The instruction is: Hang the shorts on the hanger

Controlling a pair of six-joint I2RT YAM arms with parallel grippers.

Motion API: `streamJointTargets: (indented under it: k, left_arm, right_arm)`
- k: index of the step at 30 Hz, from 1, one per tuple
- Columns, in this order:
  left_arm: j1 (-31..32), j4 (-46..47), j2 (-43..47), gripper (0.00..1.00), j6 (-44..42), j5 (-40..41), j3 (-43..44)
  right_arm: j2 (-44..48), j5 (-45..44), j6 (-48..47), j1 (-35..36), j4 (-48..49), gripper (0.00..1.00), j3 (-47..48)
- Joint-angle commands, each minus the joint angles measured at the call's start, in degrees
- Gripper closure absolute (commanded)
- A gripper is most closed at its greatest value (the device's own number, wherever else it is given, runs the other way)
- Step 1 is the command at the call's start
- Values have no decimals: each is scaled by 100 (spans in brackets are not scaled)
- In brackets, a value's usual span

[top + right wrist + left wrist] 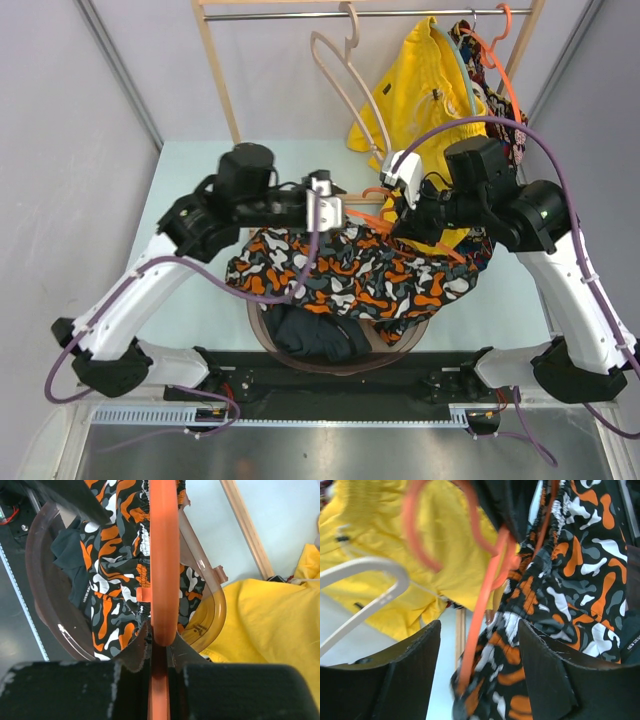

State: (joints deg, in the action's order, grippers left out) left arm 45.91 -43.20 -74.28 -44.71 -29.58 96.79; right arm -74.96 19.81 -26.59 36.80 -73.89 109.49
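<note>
The camouflage shorts [360, 275] hang spread out above a brown bowl, draped over the thin orange hanger [372, 222]. My right gripper [397, 218] is shut on the hanger; in the right wrist view the orange bar [163, 555] runs straight out from between its closed jaws [161, 642], with the shorts [110, 580] beneath. My left gripper [330, 212] is open at the shorts' upper left edge. In the left wrist view its fingers [479, 630] stand wide apart around the hanger's arm [482, 605] and the waistband of the shorts [560, 580].
A translucent brown bowl [400, 350] at the near edge holds a dark garment [315, 335]. On the wooden rack [215, 70] behind hang a beige hanger [340, 70], yellow shorts [425, 95] and another orange hanger with a patterned garment [495, 70].
</note>
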Motion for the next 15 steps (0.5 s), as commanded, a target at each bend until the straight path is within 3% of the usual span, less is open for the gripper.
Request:
streamJointTargets:
  k: [1,4,6,7,10,14,15]
  left_arm:
    - [436,66,-209,34,-504,505,208]
    - [594,57,-437,41,-653,629,270]
    - [664,92,-508,58,-662,647,305]
    - [682,119,-543,72,-662,629,322]
    - [682,180,-561,97,-618,603,323]
    - [612,373,-324,100,-627,437,16]
    - [603,417,-289,100,-644,384,-29]
  right_arm:
    - [288,-48,347,38,120,100,-33]
    - [447,-30,426,73,138,100,-130]
    - [526,-65,479,108,129,100,-200]
    - [561,-57,497,108,138,100,-235]
    - [754,49,593,108,173,100,-393]
    - [1097,346,743,-75,304,58,-876]
    - [1280,417,804,-241,427,54,-1112]
